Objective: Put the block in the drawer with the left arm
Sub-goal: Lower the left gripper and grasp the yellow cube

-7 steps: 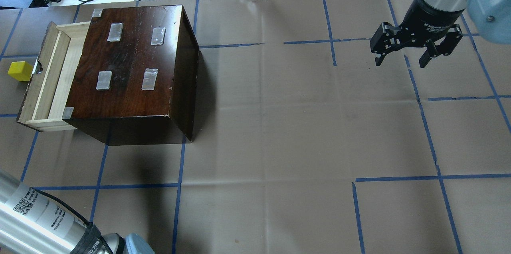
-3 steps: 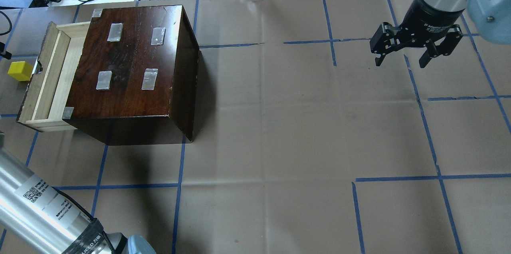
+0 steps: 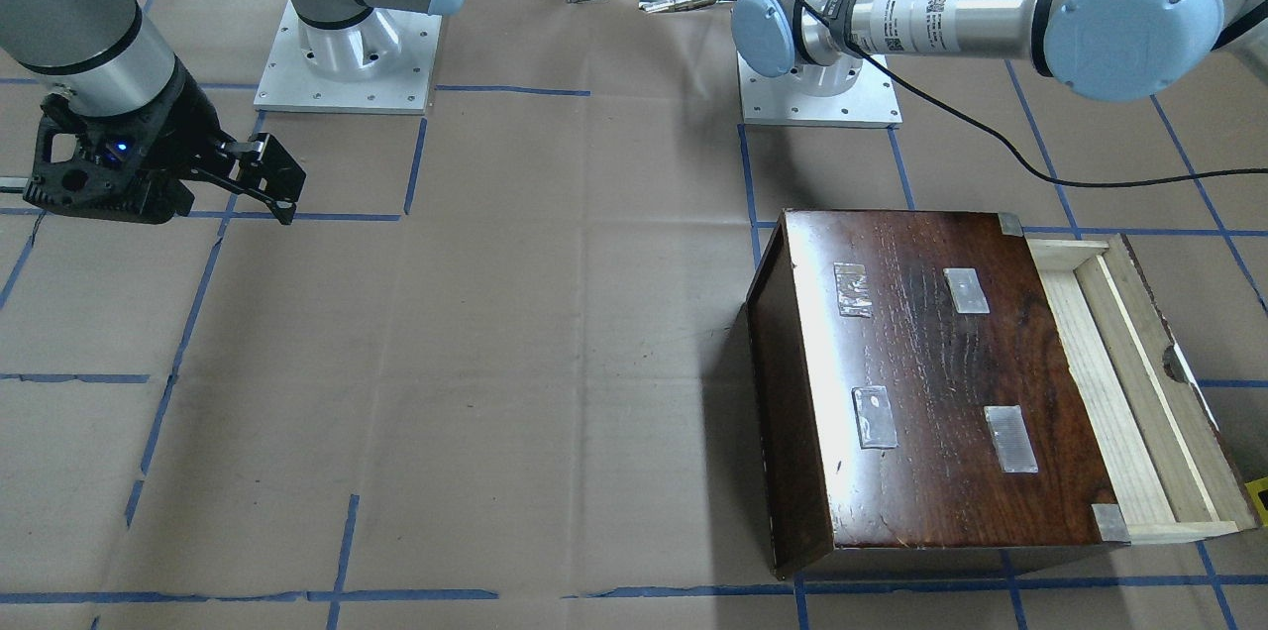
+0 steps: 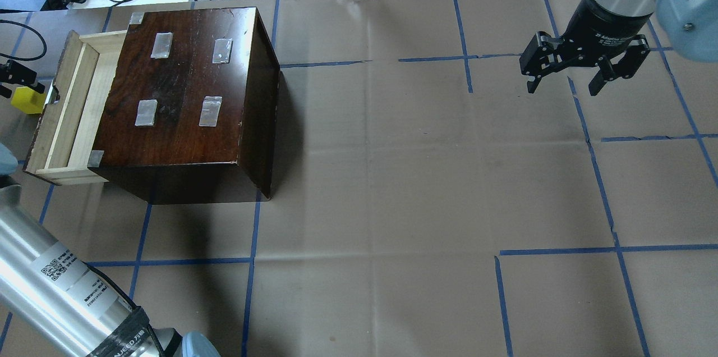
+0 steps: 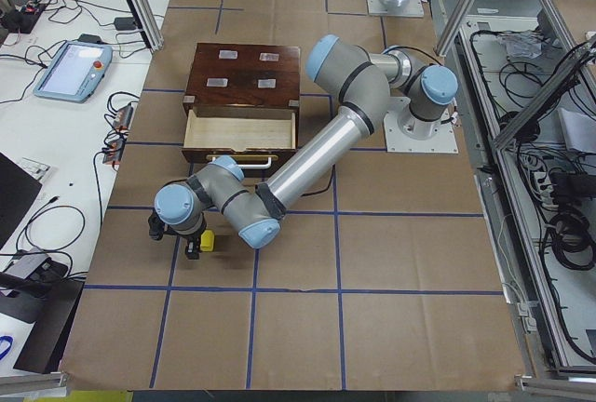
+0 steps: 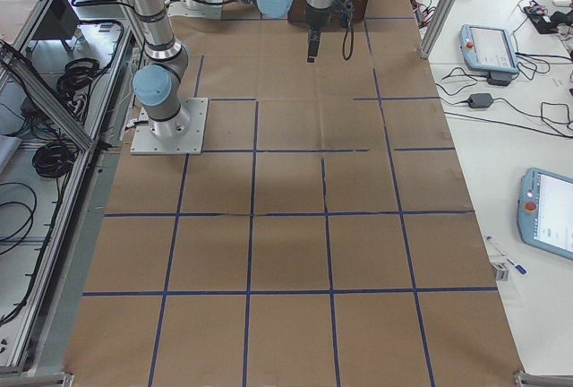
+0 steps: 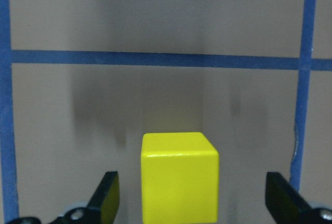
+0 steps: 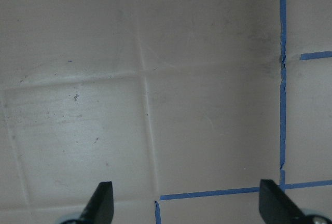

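Left gripper (image 7: 193,203) is spread wide around the block (image 7: 179,177) — one of its fingers (image 7: 106,199) on each side, neither touching it. Block sits on the brown paper (image 4: 392,177) just outside the drawer (image 4: 67,104), near its dark front panel. Drawer is pulled out of the wooden box (image 4: 185,87). Right gripper (image 4: 562,89) — jaws apart, gripping nothing, above the paper well away from the box.

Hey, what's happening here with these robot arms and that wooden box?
The left gripper hovers low over a small yellow block, open, with a finger on each side and not gripping it. The block sits on the table just outside the pulled-out drawer of the dark box. The right gripper hangs open far across the table, handling nothing.
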Available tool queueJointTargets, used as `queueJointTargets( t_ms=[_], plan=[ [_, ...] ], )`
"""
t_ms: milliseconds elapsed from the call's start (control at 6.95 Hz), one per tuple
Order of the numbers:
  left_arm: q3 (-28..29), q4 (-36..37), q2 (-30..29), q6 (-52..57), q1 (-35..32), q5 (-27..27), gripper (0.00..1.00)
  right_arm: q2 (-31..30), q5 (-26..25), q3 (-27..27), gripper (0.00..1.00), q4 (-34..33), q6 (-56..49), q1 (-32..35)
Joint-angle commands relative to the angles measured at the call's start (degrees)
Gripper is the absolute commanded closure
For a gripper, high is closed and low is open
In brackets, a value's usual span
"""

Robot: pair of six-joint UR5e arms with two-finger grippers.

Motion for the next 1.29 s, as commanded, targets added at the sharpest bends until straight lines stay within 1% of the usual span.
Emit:
queueJointTargets(
  t_ms=[0, 144, 288, 432, 576, 719, 863, 1151],
  plan=[
    [0.1, 0.7, -0.8, -0.1, 0.0, 0.1, 0.02, 0.0, 0.0, -0.1, 0.0, 0.0, 0.0, 0.0],
    [0.1, 1.0, -1.1, -0.7, 0.0, 0.1, 0.17, 0.0, 0.0, -0.1, 0.0, 0.0, 0.0, 0.0],
    [0.2, 1.1, -1.1, -1.3, 0.0, 0.2, 0.37, 0.0, 0.0, -0.1, 0.0, 0.0, 0.0, 0.0],
    [0.5, 1.1, -1.1, -1.3, 0.0, 0.5, 0.59, 0.0, 0.0, -0.1, 0.0, 0.0, 0.0, 0.0],
    [0.9, 1.1, -0.6, -1.2, 0.0, 1.8, 0.72, 0.0, 0.0, 0.0, 0.0, 0.0, 0.0, 0.0],
    [0.9, 0.9, 0.2, -1.3, 0.0, 2.6, 0.75, 0.0, 0.0, 0.0, 0.0, 0.0, 0.0, 0.0],
    [0.8, 0.2, 2.2, -1.3, 0.2, 2.8, 0.75, 0.0, 0.0, 0.0, 0.0, 0.1, 0.1, 0.0],
    [-0.4, -3.2, 8.7, -1.3, 0.2, 5.1, 0.75, 0.0, 0.0, 0.0, 0.0, 0.0, 0.0, 0.0]
  ],
)
